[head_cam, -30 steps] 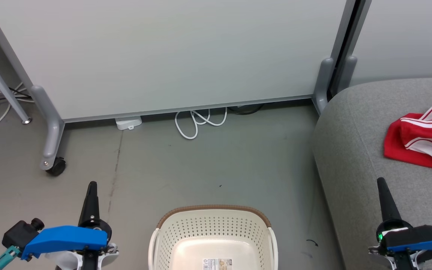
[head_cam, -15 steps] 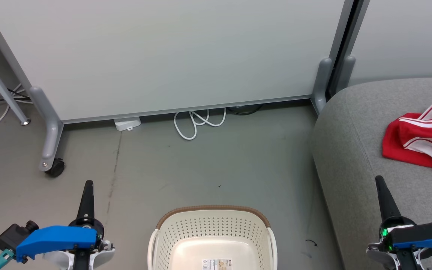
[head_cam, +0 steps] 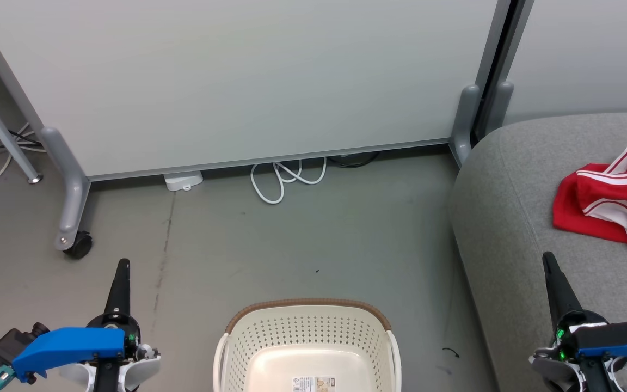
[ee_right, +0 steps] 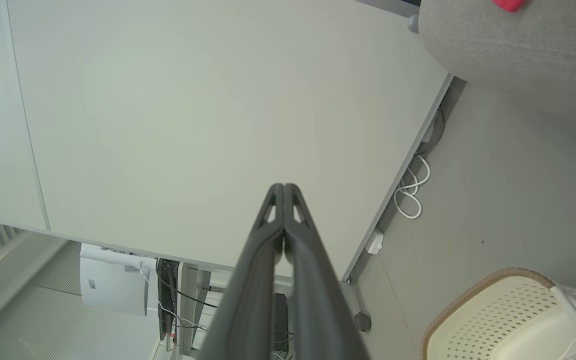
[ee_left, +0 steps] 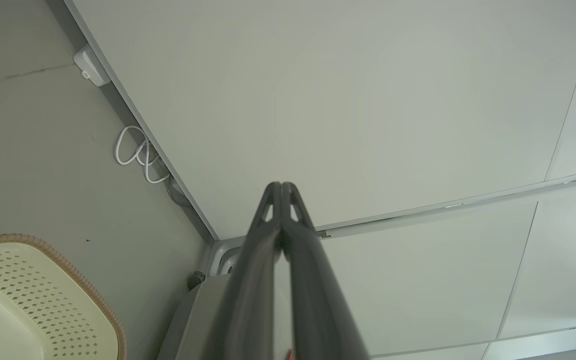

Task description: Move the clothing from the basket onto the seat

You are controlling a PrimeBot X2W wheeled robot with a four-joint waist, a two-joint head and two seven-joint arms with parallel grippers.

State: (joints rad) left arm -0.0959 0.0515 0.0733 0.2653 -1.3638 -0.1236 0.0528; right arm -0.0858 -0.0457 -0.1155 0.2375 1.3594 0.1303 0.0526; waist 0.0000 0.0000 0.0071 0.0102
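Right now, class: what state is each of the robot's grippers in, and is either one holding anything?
Left gripper: shut, holding nothing.
Right gripper: shut, holding nothing.

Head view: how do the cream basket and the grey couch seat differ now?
The cream perforated plastic basket is small; the grey fabric couch seat is far larger. The basket's visible inside holds a label, no garment; the seat carries the red white-striped clothing. Both have rounded corners.
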